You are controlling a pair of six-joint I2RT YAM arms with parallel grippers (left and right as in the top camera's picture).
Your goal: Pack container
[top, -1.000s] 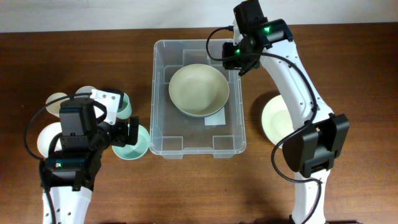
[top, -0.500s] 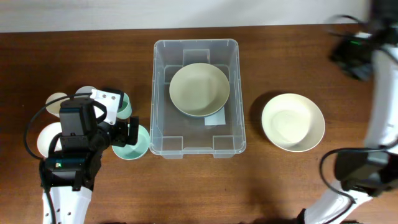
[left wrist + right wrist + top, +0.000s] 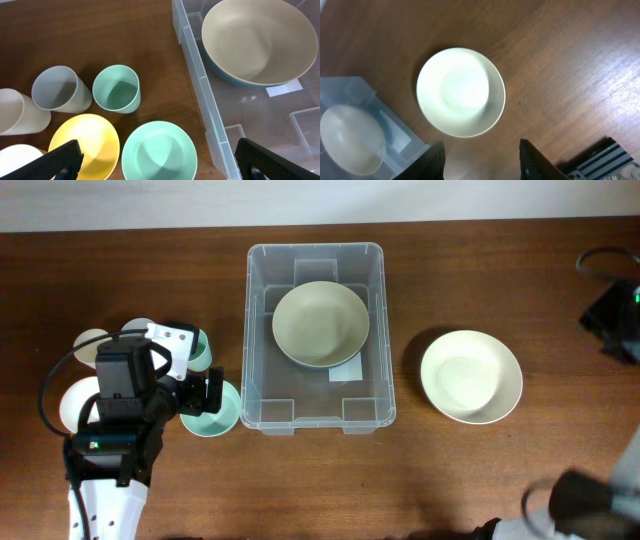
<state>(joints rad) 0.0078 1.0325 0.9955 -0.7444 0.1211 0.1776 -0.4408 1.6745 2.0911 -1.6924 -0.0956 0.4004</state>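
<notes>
Far left on the dark wooden worktop (image 3: 150, 240): a close huddle of tableware, namely a white bowl (image 3: 72, 405), cream cup (image 3: 90, 340), grey cup (image 3: 57, 90), mint cup (image 3: 117, 91), yellow bowl (image 3: 85, 145) and mint bowl (image 3: 160, 159). Poised above that mint bowl: the left gripper (image 3: 157, 147), jaws spread wide, clamped on nothing. Just beside the mint bowl, at the centre of the worktop: the container (image 3: 315, 248), a large clear rectangular bin, upright, open at the top. Inside it, toward the far end: one beige bowl (image 3: 320, 324), upright, blue-grey on the outside when seen from the left wrist, partly covering a white label (image 3: 347, 372) on the bin's floor. Farther right, apart from the container: a cream bowl (image 3: 471, 376), upright on the bare wood. Far right, at the very edge of the overhead view: the right arm (image 3: 612, 320), dark and blurred. Above the worktop near that cream bowl, in the right wrist view: the right gripper (image 3: 481, 150), jaws apart, holding nothing.
</notes>
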